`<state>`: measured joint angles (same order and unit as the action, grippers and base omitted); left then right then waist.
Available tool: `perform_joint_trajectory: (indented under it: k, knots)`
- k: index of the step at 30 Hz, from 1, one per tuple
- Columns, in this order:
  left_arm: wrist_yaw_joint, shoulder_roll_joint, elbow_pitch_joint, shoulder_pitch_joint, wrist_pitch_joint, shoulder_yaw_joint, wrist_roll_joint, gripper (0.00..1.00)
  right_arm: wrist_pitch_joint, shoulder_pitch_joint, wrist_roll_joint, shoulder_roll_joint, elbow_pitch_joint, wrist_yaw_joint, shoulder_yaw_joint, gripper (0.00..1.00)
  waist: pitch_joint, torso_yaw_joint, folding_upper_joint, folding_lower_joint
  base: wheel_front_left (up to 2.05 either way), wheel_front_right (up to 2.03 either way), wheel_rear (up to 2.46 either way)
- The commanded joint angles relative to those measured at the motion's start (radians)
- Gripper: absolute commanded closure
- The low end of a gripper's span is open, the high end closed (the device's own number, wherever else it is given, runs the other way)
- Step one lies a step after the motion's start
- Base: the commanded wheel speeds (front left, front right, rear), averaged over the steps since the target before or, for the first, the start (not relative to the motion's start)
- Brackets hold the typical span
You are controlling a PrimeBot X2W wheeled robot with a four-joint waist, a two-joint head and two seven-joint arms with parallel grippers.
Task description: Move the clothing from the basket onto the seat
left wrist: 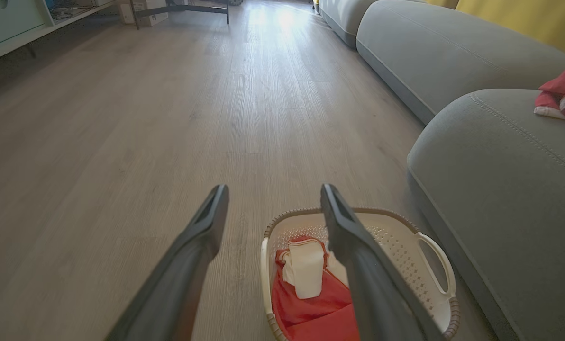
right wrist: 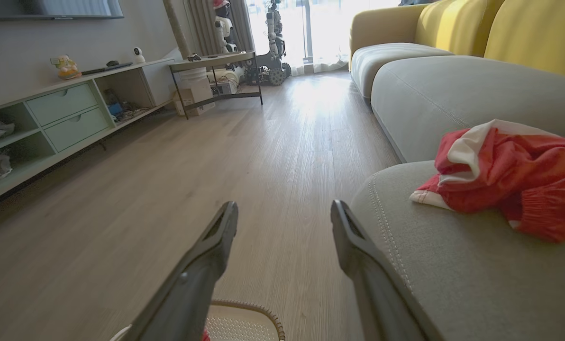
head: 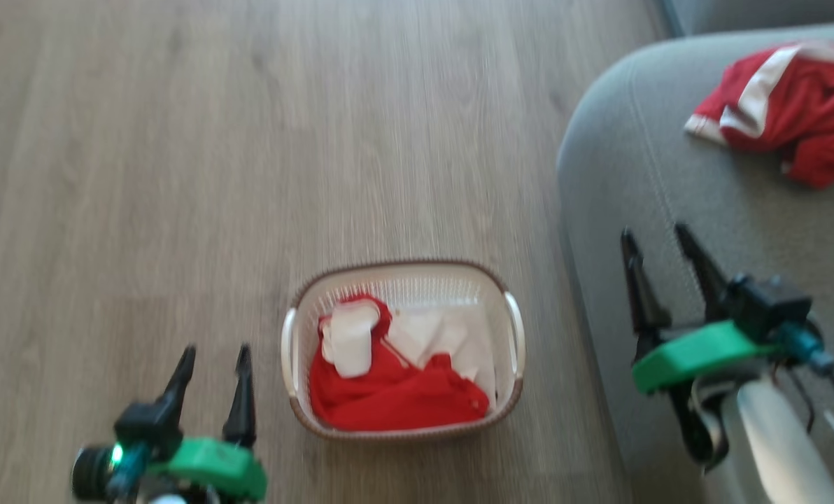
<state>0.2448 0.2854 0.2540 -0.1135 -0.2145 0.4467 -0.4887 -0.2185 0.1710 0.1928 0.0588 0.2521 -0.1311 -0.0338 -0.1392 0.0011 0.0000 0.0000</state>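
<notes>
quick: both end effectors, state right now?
Left end effector: open, holding nothing.
Right end effector: open, holding nothing.

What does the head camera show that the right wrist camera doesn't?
Head view adds the open left gripper and the clothes piled in the basket. Right wrist view adds a shelf unit with drawers, yellow cushions and another robot by the window. Both share the floor, the open right gripper, the basket rim and a red garment on the seat.
</notes>
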Motion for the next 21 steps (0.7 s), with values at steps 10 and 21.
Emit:
perform_joint_trajectory:
  k: [10, 21]
  knots:
    - [-0.080, -0.067, 0.168, -0.293, 0.005, 0.044, 0.046, 0.00, -0.015, 0.178, -0.024, -0.009, -0.112, 0.000, -0.008, 0.00, -0.306, -0.069, 0.0000, 0.0000, 0.00, 0.00, 0.00]
    - [-0.185, -0.154, 0.527, -0.546, -0.006, 0.136, 0.102, 0.00, -0.029, 0.307, -0.010, -0.009, -0.201, 0.000, -0.054, 0.00, -0.522, -0.137, 0.0000, 0.0000, 0.00, 0.00, 0.00]
